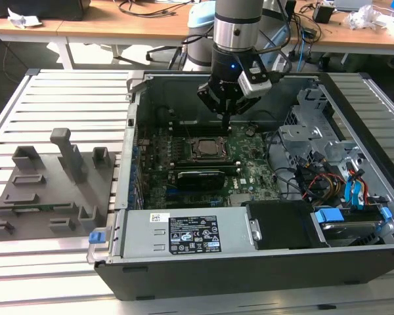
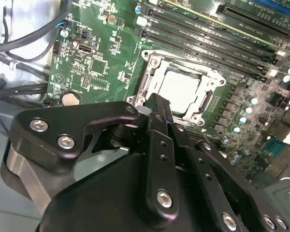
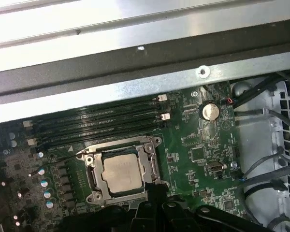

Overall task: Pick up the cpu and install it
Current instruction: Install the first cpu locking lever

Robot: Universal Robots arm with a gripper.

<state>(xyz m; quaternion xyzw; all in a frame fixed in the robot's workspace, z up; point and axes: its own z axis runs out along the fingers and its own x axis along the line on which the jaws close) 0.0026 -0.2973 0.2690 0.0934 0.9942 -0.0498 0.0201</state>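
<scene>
Silvery cpu (image 2: 180,89) in socket (image 2: 152,72), claw (image 2: 157,102) near

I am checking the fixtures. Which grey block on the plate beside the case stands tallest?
The narrow post with a wider cap, near the far edge of the grey plate; all other blocks are clearly lower.

A silvery desk of long parallel metal slats (image 1: 59,92) carries two things. A large black open-sided computer case (image 1: 203,279) lies flat on it, toward the exterior view's right. A flat grey plastic fixture plate with upright blocks (image 1: 46,190) lies just beside the case, on the exterior view's left.
</scene>
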